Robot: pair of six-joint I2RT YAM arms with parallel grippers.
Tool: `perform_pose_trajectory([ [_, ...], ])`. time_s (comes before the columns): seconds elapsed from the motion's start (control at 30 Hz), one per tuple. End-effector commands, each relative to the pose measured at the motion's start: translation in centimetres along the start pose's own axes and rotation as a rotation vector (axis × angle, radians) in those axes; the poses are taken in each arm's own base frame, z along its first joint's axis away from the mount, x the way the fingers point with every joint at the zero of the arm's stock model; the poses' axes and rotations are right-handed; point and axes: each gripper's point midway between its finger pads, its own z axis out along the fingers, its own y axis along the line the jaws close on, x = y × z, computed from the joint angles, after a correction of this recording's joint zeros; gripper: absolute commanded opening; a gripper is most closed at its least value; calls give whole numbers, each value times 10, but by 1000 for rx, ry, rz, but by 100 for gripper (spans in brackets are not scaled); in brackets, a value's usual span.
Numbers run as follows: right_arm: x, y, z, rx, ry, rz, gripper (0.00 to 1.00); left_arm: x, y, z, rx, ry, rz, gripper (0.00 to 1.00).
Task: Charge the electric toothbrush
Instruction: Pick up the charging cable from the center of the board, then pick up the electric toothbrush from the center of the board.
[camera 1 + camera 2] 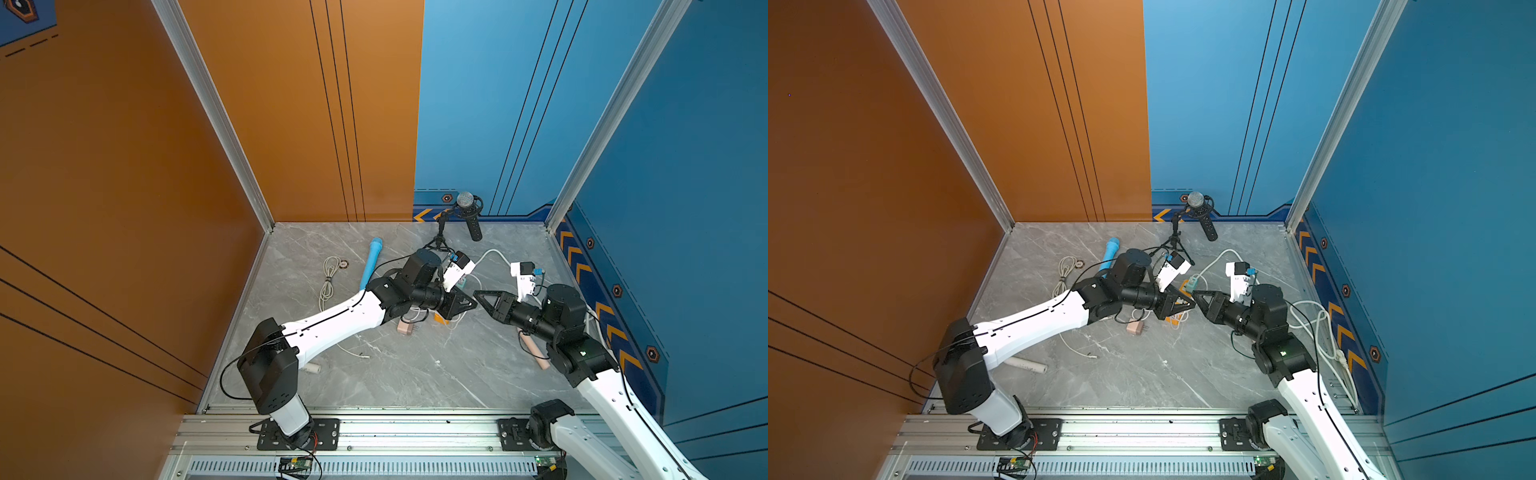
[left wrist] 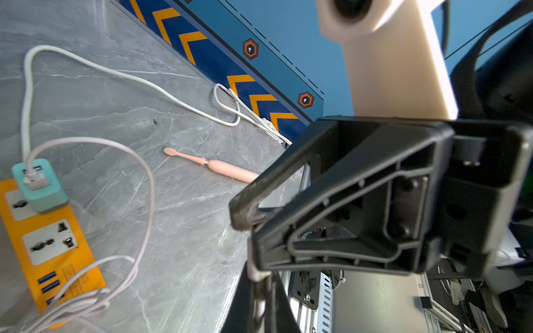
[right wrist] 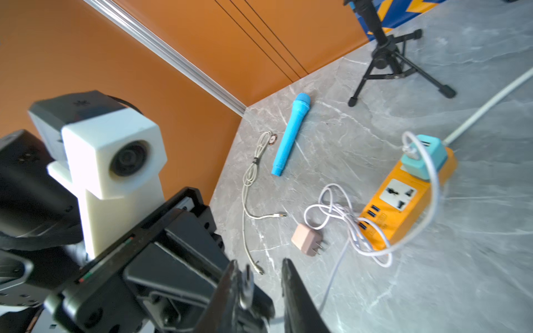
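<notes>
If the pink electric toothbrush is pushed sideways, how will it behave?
The pink electric toothbrush lies flat; its round, tapered body would probably roll in a curve. It looks rigid, so likely no bending. The smooth table may let it slide.

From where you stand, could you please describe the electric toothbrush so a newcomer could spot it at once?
Find the blue side wall with orange chevrons, then the grey marble table along its foot. The electric toothbrush lies flat there. It is pale pink with a thin neck and small oval head, unlike the thick blue microphone and the boxy pink plug farther off.
</notes>
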Motion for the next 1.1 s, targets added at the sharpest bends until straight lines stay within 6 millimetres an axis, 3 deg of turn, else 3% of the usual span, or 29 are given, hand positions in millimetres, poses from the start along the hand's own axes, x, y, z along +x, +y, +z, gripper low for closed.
perform_pose_trajectory([
  [0.0,-1,-56,-23,385,21,-9,43,1,17,-8,-111,-19,27,0],
  [0.03,-2,-77,-32,516,29,8,48,5,20,-9,-124,-15,28,0],
  [0.13,3,-136,-62,864,65,92,51,17,24,-11,-140,9,30,0],
  [0.33,18,-199,-71,1079,202,208,61,36,29,-19,-177,64,35,0],
  [0.5,27,-230,-66,1214,338,162,72,43,32,-25,-199,69,38,0],
  [0.63,37,-251,-56,1276,474,131,75,45,35,-27,-204,71,37,0],
  [0.8,48,-265,-42,1266,584,135,76,47,38,-28,-206,78,34,0],
  [1.07,61,-284,-39,1278,640,195,75,48,47,-27,-209,85,19,0],
])
